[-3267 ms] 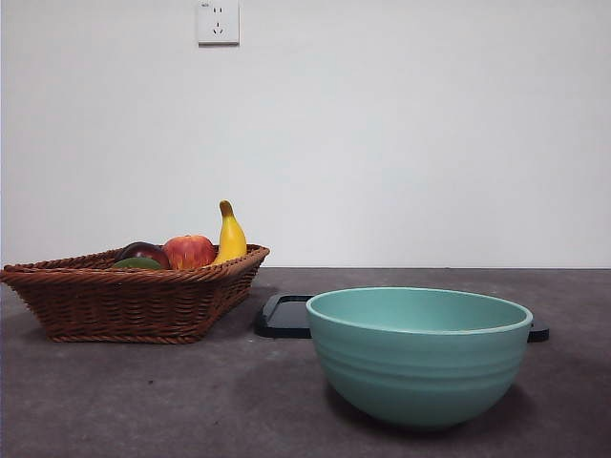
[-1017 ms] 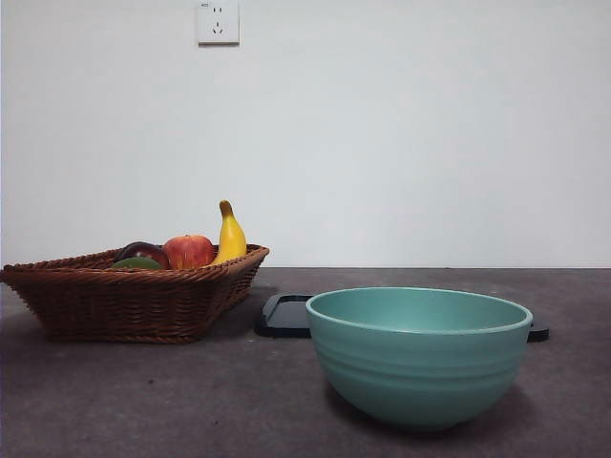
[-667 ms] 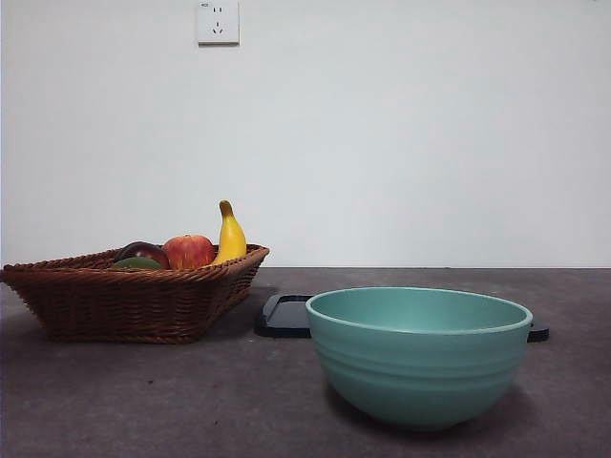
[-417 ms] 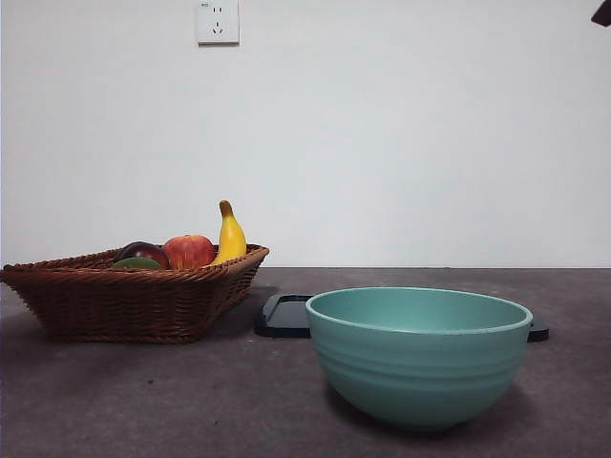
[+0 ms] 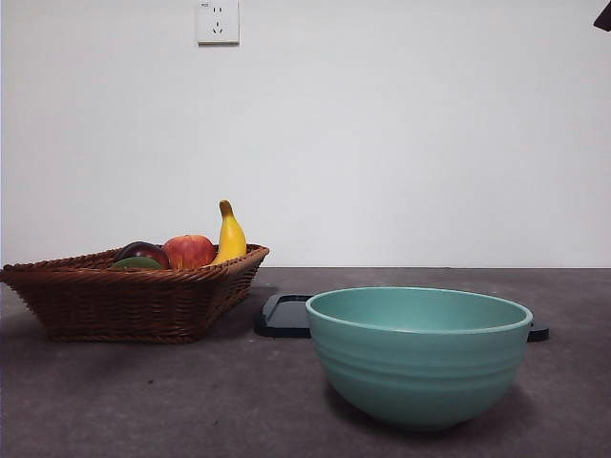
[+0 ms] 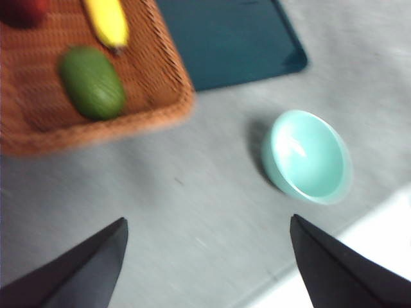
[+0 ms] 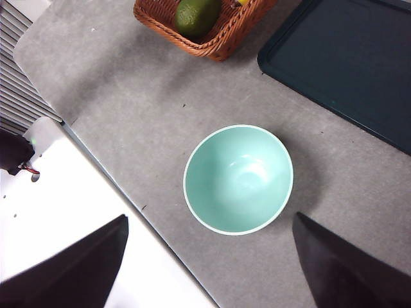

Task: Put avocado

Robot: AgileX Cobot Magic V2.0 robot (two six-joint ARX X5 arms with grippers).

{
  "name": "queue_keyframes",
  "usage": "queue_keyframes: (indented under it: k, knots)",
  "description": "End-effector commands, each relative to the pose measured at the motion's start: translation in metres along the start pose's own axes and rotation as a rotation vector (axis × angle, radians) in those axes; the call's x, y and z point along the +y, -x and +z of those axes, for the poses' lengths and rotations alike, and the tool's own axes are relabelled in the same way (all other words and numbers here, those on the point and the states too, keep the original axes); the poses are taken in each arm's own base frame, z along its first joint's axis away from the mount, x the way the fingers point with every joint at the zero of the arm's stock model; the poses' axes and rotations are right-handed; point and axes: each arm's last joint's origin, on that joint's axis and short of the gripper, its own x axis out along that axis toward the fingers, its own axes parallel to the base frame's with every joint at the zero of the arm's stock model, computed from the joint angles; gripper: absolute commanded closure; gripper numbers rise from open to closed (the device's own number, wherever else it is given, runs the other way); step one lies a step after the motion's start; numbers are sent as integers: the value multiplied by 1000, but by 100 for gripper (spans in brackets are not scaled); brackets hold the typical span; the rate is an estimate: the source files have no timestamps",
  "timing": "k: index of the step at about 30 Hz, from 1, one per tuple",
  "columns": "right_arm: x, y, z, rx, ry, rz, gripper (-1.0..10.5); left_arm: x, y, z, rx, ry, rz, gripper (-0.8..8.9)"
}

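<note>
The avocado (image 6: pixel 93 82), dark green and egg-shaped, lies in the brown wicker basket (image 6: pixel 173 77) next to a banana (image 6: pixel 108 21). In the front view only its top (image 5: pixel 136 263) shows above the basket rim (image 5: pixel 134 277). It also shows in the right wrist view (image 7: pixel 197 15). My left gripper (image 6: pixel 205 269) is open and empty, high above the table between the basket and the teal bowl (image 6: pixel 307 156); this view is blurred. My right gripper (image 7: pixel 205 269) is open and empty, high above the bowl (image 7: pixel 238 179).
The basket also holds a red apple (image 5: pixel 189 251), a dark purple-red fruit (image 5: pixel 143 252) and the banana (image 5: pixel 230 236). The teal bowl (image 5: pixel 418 353) stands in front at the right. A dark flat tray (image 5: pixel 284 317) lies behind it. A black arm tip (image 5: pixel 603 17) shows at the top right corner.
A black arm tip has come into the top right corner of the front view. The basket, fruit, bowl and tray have not moved.
</note>
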Motion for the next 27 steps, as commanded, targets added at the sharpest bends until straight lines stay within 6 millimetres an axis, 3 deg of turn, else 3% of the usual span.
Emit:
queue_keyframes:
  k: [1, 6, 16, 27]
  knots:
    - [2, 2, 4, -13, 16, 4, 534, 0, -4, 18, -19, -22, 37, 409]
    - [2, 2, 5, -18, 19, 4, 534, 4, -30, 45, 19, -31, 109, 412]
    - [2, 2, 5, -19, 19, 4, 535, 13, -110, 90, 160, -33, 268, 413]
    - [2, 2, 5, -19, 19, 3, 534, 37, -190, 93, 302, -20, 372, 412]
